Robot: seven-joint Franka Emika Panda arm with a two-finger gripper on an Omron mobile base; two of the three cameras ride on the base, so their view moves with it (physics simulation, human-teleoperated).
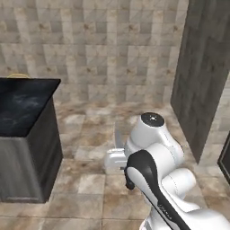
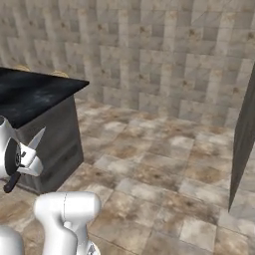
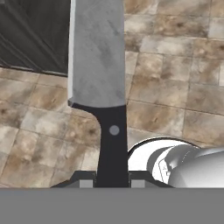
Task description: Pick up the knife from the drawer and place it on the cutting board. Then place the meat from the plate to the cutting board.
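Small black-handled kitchen knife [image 3: 107,87] clamped in the two-finger gripper [image 3: 112,180], above a tiled floor.

Nearest, in the hand view: small dark finger tips [image 3: 85,179] pressed narrow against both sides of the matte black handle with its one pale rivet; broad, flat silver-grey blade, faintly mottled, running straight away from the hand. In the right base view, pointed blade [image 2: 36,140] slanting up beside the white hand, black handle end sticking out below. In the left base view, a sliver of blade [image 1: 118,139] upright behind the glossy white rounded arm [image 1: 155,148]. Below, mottled brown stone floor tiles [image 2: 164,174]. Further out, boxy dark grey island with a polished black marbled top [image 1: 22,105]. Farthest, beige square-tiled wall [image 1: 108,45] and a tall shaded tiled side wall.
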